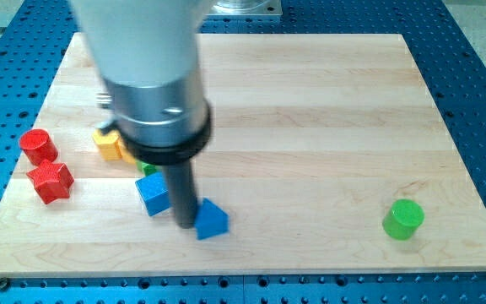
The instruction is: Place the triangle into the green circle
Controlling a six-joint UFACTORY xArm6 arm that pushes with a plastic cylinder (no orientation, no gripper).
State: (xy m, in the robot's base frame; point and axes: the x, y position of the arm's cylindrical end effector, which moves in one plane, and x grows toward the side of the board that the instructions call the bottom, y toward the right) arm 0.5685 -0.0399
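My tip sits touching the left side of the blue triangle, near edge of the wooden board; no pincer here, just a bare rod, nothing to open or close; green circle lies well apart to the right at about the same depth, so the push likely runs straight right; path between looks free; blue cube just left of the rod; yellow block, a green block mostly hidden by the arm, red cylinder and red star-like block all behind at left.

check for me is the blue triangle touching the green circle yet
No, the blue triangle sits beside my tip, far left of the green circle.
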